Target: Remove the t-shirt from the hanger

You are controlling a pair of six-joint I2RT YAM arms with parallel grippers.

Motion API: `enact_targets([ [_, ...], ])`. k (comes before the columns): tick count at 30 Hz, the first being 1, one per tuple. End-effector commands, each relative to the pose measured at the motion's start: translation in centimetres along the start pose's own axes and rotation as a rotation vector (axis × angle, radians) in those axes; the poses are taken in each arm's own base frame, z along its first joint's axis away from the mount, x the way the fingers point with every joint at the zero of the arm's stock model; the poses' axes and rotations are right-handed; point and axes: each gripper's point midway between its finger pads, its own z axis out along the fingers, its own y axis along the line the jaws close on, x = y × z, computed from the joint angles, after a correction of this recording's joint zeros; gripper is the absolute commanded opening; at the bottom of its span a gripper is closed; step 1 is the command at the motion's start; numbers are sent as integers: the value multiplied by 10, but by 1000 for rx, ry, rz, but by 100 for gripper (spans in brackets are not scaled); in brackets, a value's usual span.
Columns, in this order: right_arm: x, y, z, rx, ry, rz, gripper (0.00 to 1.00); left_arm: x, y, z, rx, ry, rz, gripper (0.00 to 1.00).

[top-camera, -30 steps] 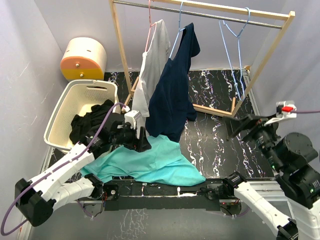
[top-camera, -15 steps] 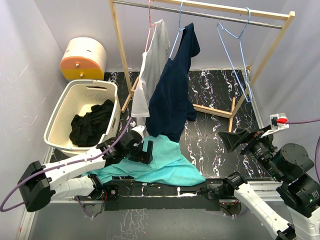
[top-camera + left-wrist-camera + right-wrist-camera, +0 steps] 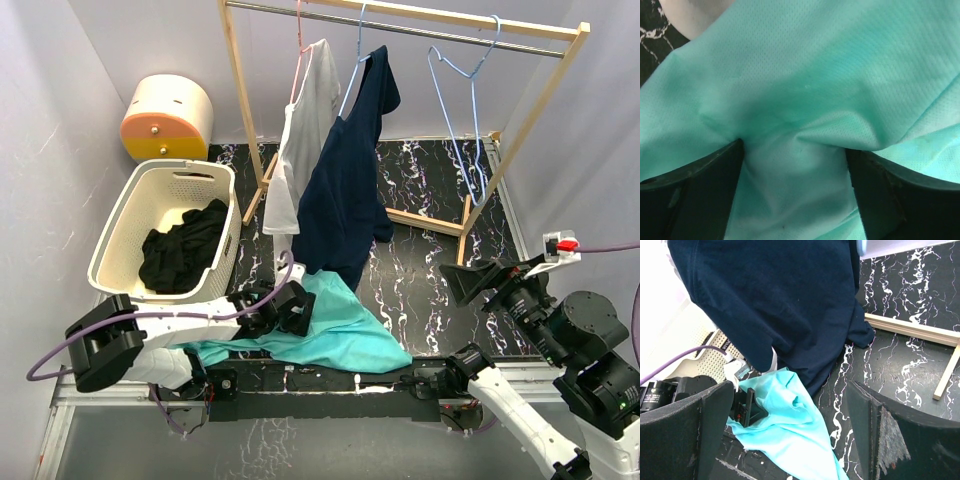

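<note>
A teal t-shirt [image 3: 340, 335] lies crumpled on the black marbled table, off any hanger. My left gripper [image 3: 295, 308] is pressed down on its left part. In the left wrist view the jaws stand wide apart, with a fold of the teal cloth [image 3: 805, 75] between them. A navy t-shirt [image 3: 345, 190] hangs on a blue hanger and a white shirt [image 3: 300, 140] on a pink one. My right gripper [image 3: 480, 280] is open, empty and raised at the right. Its view looks down on the navy shirt [image 3: 775, 300], the teal shirt [image 3: 790, 440] and the left gripper [image 3: 747, 407].
A wooden clothes rack [image 3: 240, 110] stands at the back with an empty blue hanger [image 3: 462, 70] on its right. A cream laundry basket [image 3: 165, 170] with black clothes [image 3: 185, 250] is at the left. A yellow and orange drum [image 3: 168, 118] is behind it.
My left gripper has dropped down onto the teal shirt. My right gripper has sunk a little. The empty hanger has swung left.
</note>
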Motion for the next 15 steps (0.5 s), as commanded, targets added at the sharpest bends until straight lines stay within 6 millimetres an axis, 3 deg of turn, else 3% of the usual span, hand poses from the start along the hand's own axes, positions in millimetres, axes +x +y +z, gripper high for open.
enact_targets([
  [1,-1,-2,2,7,-22,16,99,30,-5,9,15,119,-2,64],
  [2,0,-2,2,8,-20,16,98,34,-3,11,0,138,4,50],
  [4,0,-4,2,15,-20,16,98,34,3,7,-36,144,-18,5],
  [5,0,-4,2,16,-20,15,98,28,6,1,-52,125,-35,0],
  [9,0,-5,1,22,-25,14,98,-2,11,-29,-78,50,-58,0],
  [15,1,-6,0,22,-27,17,98,-80,33,-112,-137,-179,-112,0],
])
